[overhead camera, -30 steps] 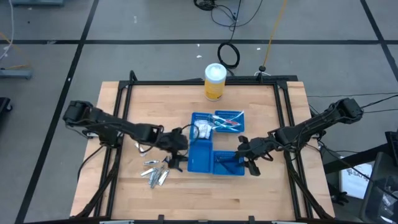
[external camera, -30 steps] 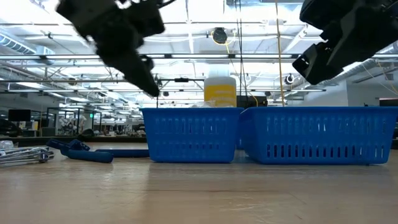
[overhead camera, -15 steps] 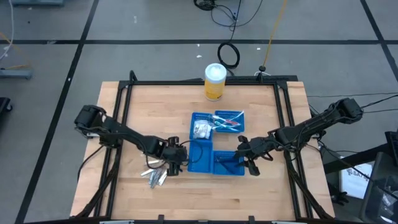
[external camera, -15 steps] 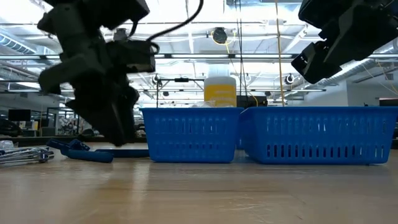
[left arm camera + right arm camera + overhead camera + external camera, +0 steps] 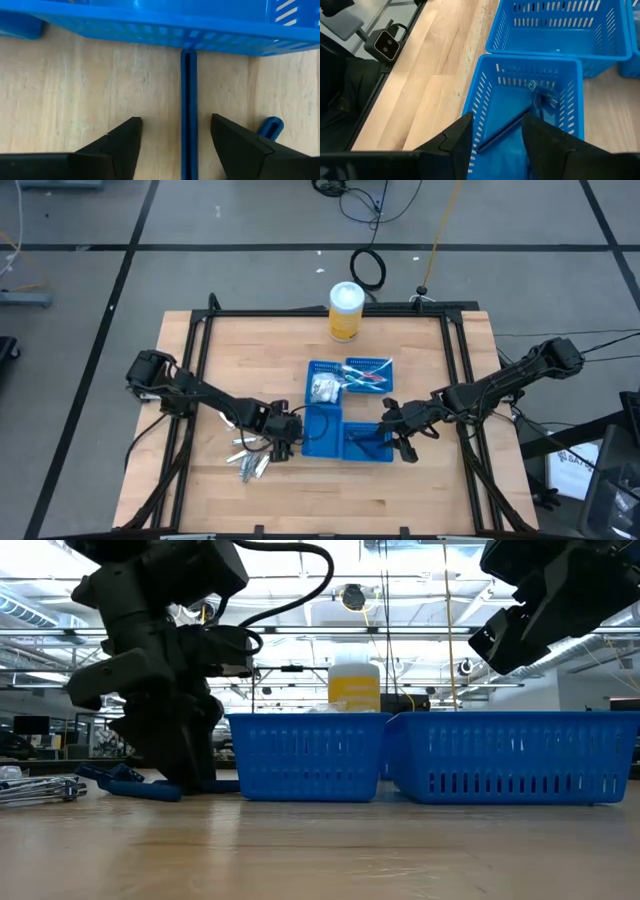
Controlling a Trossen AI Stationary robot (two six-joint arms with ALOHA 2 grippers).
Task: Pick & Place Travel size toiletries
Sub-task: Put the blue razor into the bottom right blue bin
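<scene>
A dark blue razor-like stick [image 5: 188, 110] lies flat on the table end-on to the near-left blue tray's wall [image 5: 150, 27]. My left gripper [image 5: 175, 142] is open and low over it, one finger on either side, not touching. In the low view the left gripper [image 5: 180, 775] reaches down to the table beside more blue sticks [image 5: 130, 785]. Silvery tubes [image 5: 250, 462] lie near it. My right gripper [image 5: 496, 135] hangs open above the near-right tray [image 5: 572, 100], which holds a dark blue stick [image 5: 507, 129]. White packets [image 5: 323, 388] and toothbrushes [image 5: 368, 377] lie in the far trays.
Several blue mesh trays [image 5: 325, 442] stand grouped mid-table. A tall yellow canister with a white lid [image 5: 345, 311] stands at the far edge. Another blue stick end [image 5: 271, 127] lies close to my left gripper. Bare wood stretches along the near edge.
My left gripper has moved toward the near edge and come down from above the trays to the table top at the near-left tray's left side, tipping to point downward. The right arm has kept still.
</scene>
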